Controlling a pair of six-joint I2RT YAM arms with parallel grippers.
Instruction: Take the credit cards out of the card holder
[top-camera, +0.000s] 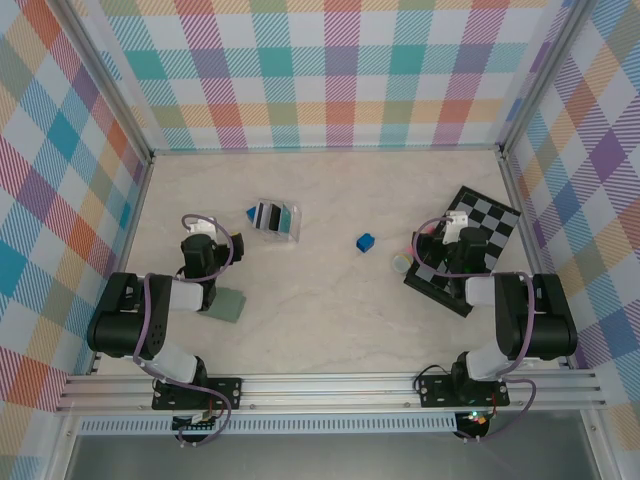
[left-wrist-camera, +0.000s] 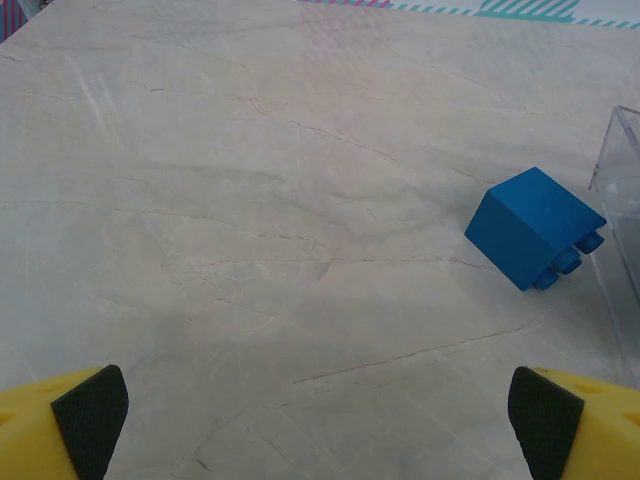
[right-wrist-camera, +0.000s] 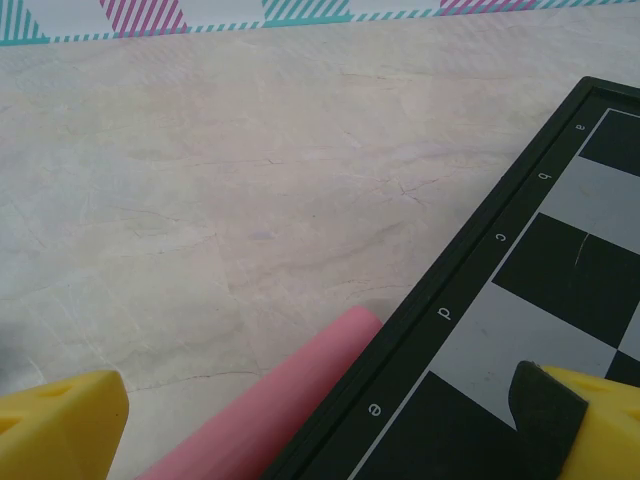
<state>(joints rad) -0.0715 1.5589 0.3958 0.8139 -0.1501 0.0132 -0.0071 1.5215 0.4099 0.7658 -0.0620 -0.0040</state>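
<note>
Both fold low: left arm (top-camera: 150, 318), right arm (top-camera: 520, 315); left pincer (left-wrist-camera: 318, 420), right pincer (right-wrist-camera: 315, 420) gape wide. Chessboard (right-wrist-camera: 540, 330) edge reads a–e.

Blue block (left-wrist-camera: 535, 225) beside clear stand (top-camera: 272, 218) — chessboard (top-camera: 470, 245) right, pink tube (right-wrist-camera: 270, 410) touching.

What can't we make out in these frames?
- Grey-green flat thing: top view, left arm covers its left edge; too small to see what it is.
- Clear plastic stand: left wrist view, cut off by right edge.
- Pink tube-like thing: right wrist view, black chessboard rim and bottom edge cut it; identity unclear.
</note>
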